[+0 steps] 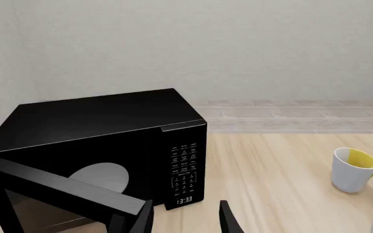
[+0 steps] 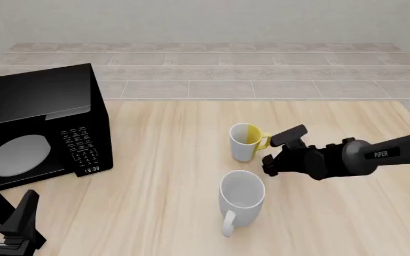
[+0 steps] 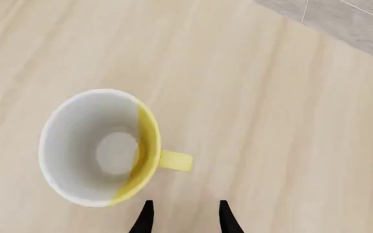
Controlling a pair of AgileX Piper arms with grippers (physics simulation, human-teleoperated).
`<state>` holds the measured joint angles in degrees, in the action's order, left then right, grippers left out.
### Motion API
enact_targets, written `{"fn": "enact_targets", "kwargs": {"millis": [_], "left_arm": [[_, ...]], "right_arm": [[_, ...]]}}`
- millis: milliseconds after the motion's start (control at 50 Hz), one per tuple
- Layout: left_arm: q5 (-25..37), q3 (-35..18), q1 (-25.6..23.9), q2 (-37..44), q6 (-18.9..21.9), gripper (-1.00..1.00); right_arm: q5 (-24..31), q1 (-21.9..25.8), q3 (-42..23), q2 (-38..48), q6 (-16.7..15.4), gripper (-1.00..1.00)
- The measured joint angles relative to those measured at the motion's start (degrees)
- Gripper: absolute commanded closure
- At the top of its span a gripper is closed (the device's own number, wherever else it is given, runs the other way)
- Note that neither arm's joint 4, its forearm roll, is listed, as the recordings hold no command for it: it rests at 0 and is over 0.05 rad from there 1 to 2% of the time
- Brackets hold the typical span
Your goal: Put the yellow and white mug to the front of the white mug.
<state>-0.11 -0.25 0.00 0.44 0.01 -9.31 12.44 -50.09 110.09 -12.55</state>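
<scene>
Risk sits mostly with the yellow mug [image 2: 245, 141]: it stands upright on the table [image 2: 162, 160], just beyond the white mug [image 2: 241, 194], and your right gripper [image 2: 280, 151] hovers close beside its handle with the jaws apart and nothing between them. From the wrist view the fingers [image 3: 145, 218] look only narrowly spread, so if you come down on the rim or the handle off-centre, you may tip the mug or shove it away. Watch the carry too, as I judge it: the two mugs stand near each other, and a low swing toward the near side could knock the white one over. Your left gripper [image 2: 6, 224] rests low by the microwave [image 2: 41, 122], jaws open and empty; its open door is close, so lift clear before reaching.

Count: two mugs, one microwave, two grippers.
</scene>
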Motion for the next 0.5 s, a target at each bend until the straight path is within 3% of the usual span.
{"fn": "enact_targets", "kwargs": {"millis": [500], "left_arm": [[0.0,0.0,0.01,0.0,0.0,-1.0]], "right_arm": [[-1.87,-2.13,14.51,-18.26,-1.03,-1.0]]}}
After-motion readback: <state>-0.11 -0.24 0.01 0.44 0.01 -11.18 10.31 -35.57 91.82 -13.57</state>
